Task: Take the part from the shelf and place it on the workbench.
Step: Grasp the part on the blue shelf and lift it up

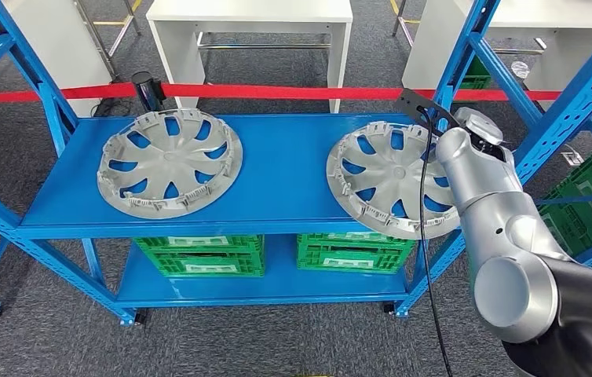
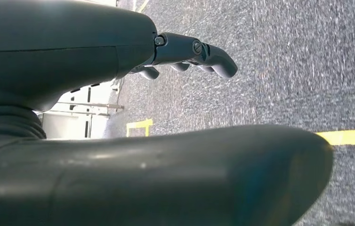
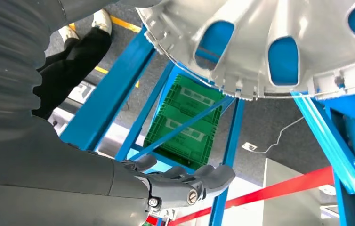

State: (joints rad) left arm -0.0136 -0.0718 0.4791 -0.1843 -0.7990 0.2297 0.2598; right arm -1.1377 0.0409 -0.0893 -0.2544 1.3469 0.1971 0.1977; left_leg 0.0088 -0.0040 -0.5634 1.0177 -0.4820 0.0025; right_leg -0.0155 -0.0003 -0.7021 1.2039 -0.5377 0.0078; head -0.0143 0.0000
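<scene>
Two silver hubcaps lie face down on the blue shelf [image 1: 277, 181]. The left hubcap [image 1: 169, 162] lies flat. The right hubcap [image 1: 391, 179] juts past the shelf's front right corner. My right forearm [image 1: 477, 184] reaches to that hubcap's right edge. In the right wrist view my right hand [image 3: 185, 186] has its fingers stretched out and holds nothing, and the rim of the right hubcap [image 3: 270, 52] sits close by, apart from the fingers. My left hand [image 2: 192, 54] hangs over the carpet, fingers loosely apart and holding nothing.
Green crates [image 1: 199, 255] [image 1: 354, 251] sit on the lower shelf, and more [image 1: 587, 204] stand at the right. Blue uprights [image 1: 568, 110] frame the shelf's right end. A red barrier tape [image 1: 277, 91] runs behind, before a white table [image 1: 253, 31]. A person's legs [image 3: 72, 61] stand nearby.
</scene>
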